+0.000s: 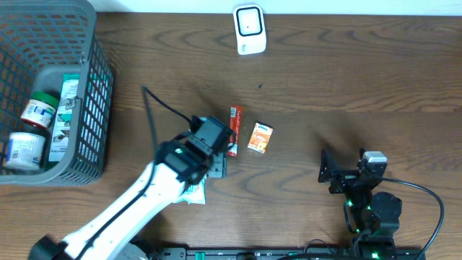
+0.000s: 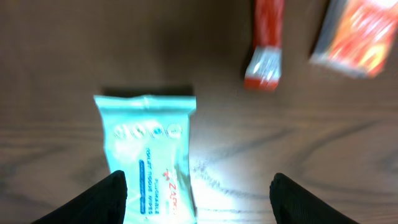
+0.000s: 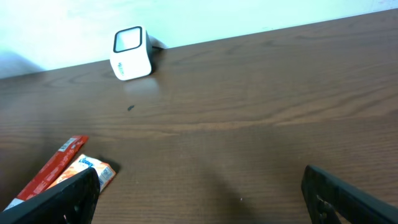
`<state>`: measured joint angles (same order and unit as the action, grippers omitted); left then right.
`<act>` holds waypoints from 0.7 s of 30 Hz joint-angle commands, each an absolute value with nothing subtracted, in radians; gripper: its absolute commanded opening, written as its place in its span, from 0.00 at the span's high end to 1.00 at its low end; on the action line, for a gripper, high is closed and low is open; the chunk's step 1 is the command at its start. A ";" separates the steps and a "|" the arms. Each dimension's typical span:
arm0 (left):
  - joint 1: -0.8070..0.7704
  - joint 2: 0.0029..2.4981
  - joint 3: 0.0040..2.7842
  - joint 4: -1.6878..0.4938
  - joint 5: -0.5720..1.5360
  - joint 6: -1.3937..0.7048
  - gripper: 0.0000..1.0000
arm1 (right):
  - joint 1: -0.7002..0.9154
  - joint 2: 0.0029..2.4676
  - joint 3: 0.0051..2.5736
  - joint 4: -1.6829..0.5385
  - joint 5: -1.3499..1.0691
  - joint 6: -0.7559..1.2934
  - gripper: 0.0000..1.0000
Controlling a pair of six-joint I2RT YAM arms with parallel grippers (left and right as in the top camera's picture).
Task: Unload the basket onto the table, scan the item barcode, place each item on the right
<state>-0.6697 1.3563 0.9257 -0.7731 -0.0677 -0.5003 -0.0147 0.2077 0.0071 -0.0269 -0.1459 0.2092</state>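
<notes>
A teal pack of wipes (image 2: 148, 152) lies flat on the wooden table, its near end beside the left finger of my left gripper (image 2: 198, 186), which is open and holds nothing. From overhead only a corner of the pack (image 1: 196, 192) shows under the left arm, with the left gripper (image 1: 216, 165) just above it. Past the pack lie a red stick pack (image 2: 266, 43) (image 1: 234, 130) and an orange tissue pack (image 2: 354, 37) (image 1: 260, 137). The white barcode scanner (image 1: 250, 29) (image 3: 130, 53) stands at the table's far edge. My right gripper (image 3: 199, 180) (image 1: 343, 165) is open and empty at the front right.
A grey mesh basket (image 1: 90, 94) at the far left holds jars and a box. A black cable (image 1: 162, 105) loops above the left arm.
</notes>
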 commanded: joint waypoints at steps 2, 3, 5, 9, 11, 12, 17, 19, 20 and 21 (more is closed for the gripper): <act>-0.686 1.494 0.886 -0.778 -0.083 -0.499 0.29 | -0.027 0.208 0.006 -0.027 -0.155 0.224 0.01; -0.686 1.527 0.886 -0.774 -0.082 -0.499 0.29 | -0.027 0.208 0.006 -0.027 -0.155 0.224 0.01; -0.686 1.581 0.886 -0.770 -0.083 -0.498 0.29 | -0.027 0.208 0.006 -0.027 -0.154 0.223 0.01; -0.686 1.684 0.886 -0.757 -0.095 -0.477 0.33 | -0.027 0.208 0.006 -0.027 -0.155 0.224 0.01; -0.686 1.724 0.886 -0.748 -0.097 -0.465 0.44 | -0.027 0.208 0.006 -0.027 -0.155 0.224 0.01; -0.686 1.738 0.886 -0.746 -0.097 -0.465 0.51 | -0.027 0.208 0.006 -0.027 -0.155 0.223 0.01; -0.686 1.754 0.887 -0.746 -0.097 -0.452 0.90 | -0.027 0.208 0.006 -0.026 -0.155 0.224 0.01; -0.686 1.742 0.892 -0.751 -0.097 -0.441 0.93 | -0.027 0.208 0.006 -0.026 -0.155 0.224 0.01; -0.686 1.735 0.898 -0.759 -0.097 -0.438 0.93 | -0.027 0.208 0.006 -0.026 -0.155 0.224 0.01; -0.686 1.722 0.908 -0.773 -0.097 -0.434 0.93 | -0.027 0.208 0.006 -0.026 -0.155 0.224 0.01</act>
